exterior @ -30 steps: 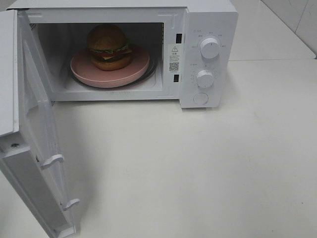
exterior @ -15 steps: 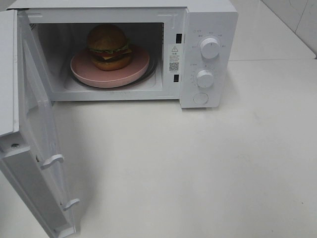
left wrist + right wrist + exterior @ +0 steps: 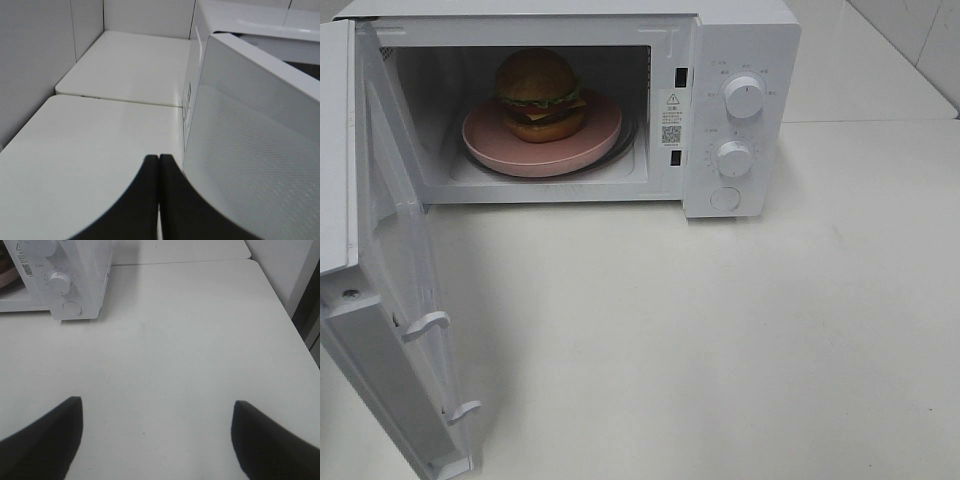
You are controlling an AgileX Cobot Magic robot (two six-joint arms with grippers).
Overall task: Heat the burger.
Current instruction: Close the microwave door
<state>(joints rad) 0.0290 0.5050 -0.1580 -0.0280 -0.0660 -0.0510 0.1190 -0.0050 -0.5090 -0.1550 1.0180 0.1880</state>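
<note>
The burger (image 3: 540, 95), with its brown bun, lettuce and cheese, sits on a pink plate (image 3: 590, 135) inside the white microwave (image 3: 740, 30), whose door (image 3: 390, 270) hangs wide open to the left. Neither gripper shows in the exterior high view. In the left wrist view my left gripper (image 3: 159, 160) is shut and empty, its fingertips pressed together just beside the outer face of the open door (image 3: 250, 150). My right gripper (image 3: 156, 410) stands open and empty over bare table, with the microwave's control panel (image 3: 65, 285) far ahead of it.
The microwave carries two round knobs (image 3: 743, 97) and a door button (image 3: 725, 198) on its right panel. White tabletop (image 3: 720, 340) spreads in front and to the right. Tiled walls (image 3: 30, 65) stand close on the left side.
Nothing has visibly moved in the exterior high view; burger, plate and door stay as they were.
</note>
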